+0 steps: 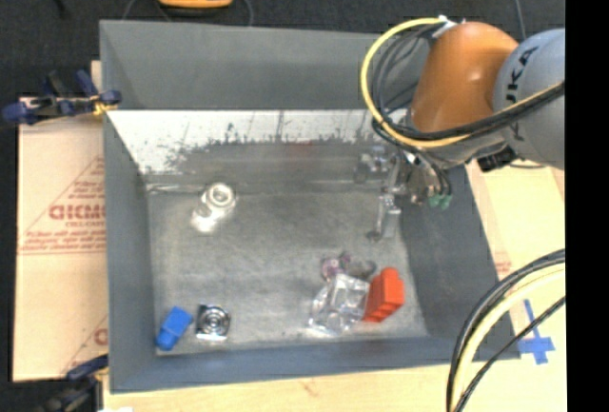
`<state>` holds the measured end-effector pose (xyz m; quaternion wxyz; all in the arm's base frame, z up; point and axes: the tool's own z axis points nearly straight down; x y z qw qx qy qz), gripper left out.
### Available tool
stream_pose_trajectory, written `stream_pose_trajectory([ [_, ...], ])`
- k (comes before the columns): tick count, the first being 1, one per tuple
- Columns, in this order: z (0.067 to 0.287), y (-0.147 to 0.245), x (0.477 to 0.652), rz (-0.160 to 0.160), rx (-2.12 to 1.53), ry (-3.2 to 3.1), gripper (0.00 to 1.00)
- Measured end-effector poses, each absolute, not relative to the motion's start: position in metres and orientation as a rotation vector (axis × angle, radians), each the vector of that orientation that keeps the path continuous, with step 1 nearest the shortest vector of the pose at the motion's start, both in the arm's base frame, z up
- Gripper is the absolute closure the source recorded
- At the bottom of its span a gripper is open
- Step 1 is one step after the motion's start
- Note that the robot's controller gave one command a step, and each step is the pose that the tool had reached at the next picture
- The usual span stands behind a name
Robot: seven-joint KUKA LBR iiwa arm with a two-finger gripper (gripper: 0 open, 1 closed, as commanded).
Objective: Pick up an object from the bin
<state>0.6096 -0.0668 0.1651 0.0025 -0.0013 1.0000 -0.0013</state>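
One blue block [174,327], one orange block [384,295]

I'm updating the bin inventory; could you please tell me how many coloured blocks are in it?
2. A blue block sits in the near-left corner; an orange-red block lies near-right beside clear plastic packaging. The arm might hide others.

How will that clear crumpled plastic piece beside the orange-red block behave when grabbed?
The clear crumpled plastic piece looks thin: probably light and flexible. Its glossy faces may slip. It lies against the orange-red block, which might shift too.
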Motion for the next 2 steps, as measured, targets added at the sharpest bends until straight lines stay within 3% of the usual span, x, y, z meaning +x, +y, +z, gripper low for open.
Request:
stream_pose_trajectory([
  [1, 0.0715, -0.0907, 0.5522, -0.004, -0.521, 3.096, 0.00],
  [2, 0.0726, -0.0903, 0.5533, -0.005, -0.523, 3.093, 1.00],
])
